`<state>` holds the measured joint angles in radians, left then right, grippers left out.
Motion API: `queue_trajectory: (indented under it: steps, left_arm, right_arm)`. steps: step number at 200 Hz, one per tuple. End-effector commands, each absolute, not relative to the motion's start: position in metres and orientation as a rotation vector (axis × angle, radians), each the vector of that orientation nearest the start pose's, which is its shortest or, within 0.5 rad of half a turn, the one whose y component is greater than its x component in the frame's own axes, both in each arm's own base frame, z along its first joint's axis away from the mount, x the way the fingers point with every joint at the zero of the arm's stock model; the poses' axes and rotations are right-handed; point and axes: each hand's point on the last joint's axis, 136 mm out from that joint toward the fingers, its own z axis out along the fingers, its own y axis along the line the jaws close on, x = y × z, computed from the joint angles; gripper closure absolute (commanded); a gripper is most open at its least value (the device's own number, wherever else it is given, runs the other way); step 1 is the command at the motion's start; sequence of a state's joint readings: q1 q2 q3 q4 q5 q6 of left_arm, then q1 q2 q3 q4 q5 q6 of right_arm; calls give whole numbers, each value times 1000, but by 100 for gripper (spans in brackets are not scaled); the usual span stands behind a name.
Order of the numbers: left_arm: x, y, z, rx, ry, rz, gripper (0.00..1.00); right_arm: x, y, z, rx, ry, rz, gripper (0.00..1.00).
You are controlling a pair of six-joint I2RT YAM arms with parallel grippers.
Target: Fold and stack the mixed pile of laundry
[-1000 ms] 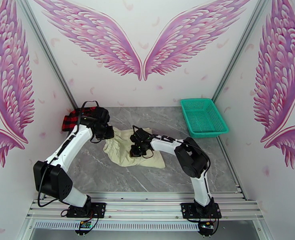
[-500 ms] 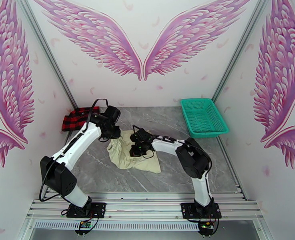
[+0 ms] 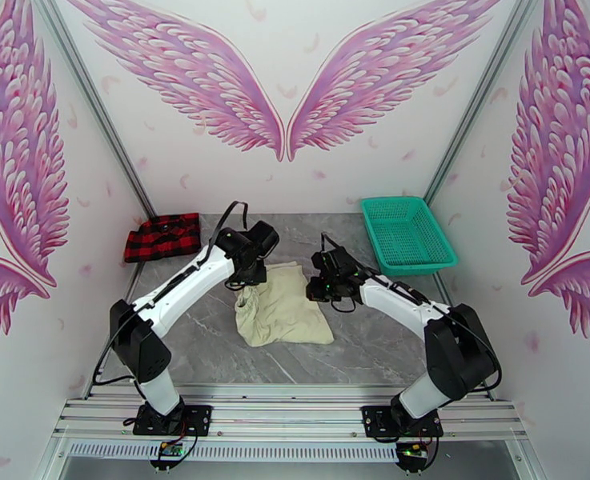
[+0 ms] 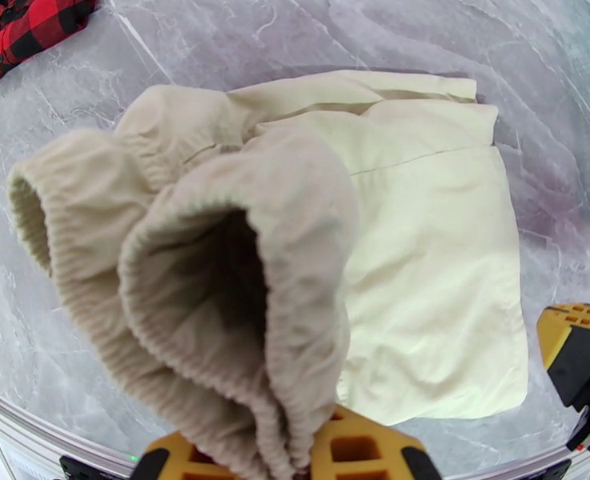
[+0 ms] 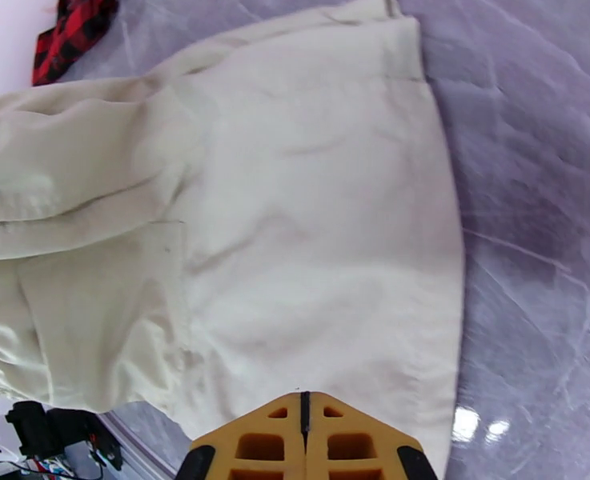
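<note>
From where I stand, no writing, number, brand or sign can be read: nothing legible on the cream garment [image 3: 282,314], the checked shirt [image 3: 162,236] or the teal basket [image 3: 407,234].
</note>
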<state>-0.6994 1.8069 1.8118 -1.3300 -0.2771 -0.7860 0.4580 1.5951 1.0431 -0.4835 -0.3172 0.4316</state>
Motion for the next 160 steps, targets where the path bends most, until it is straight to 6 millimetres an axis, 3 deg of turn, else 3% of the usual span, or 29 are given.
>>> queue_trajectory:
  steps: [1, 45, 77, 97, 121, 160]
  left_arm:
    - [324, -222, 206, -256, 2753, 60, 100]
    - [320, -255, 202, -320, 2749, -8, 100]
    - [320, -270, 200, -320, 2764, -18, 100]
    - [319, -269, 200, -325, 2762, -4, 100]
    - [319, -276, 197, -317, 2766, -21, 100]
    - [321, -296, 200, -244, 2774, -39, 100]
  right_arm:
    - [305, 218, 78, -215, 2773, 723, 95]
    - [311, 207, 52, -44, 2801, 701, 96]
    - [321, 187, 64, 143, 2725, 798, 96]
    - [323, 163, 62, 235, 2710, 726, 92]
    - [322, 145, 35, 308, 2780, 655, 90]
    - [320, 146, -10, 353, 2874, 632, 90]
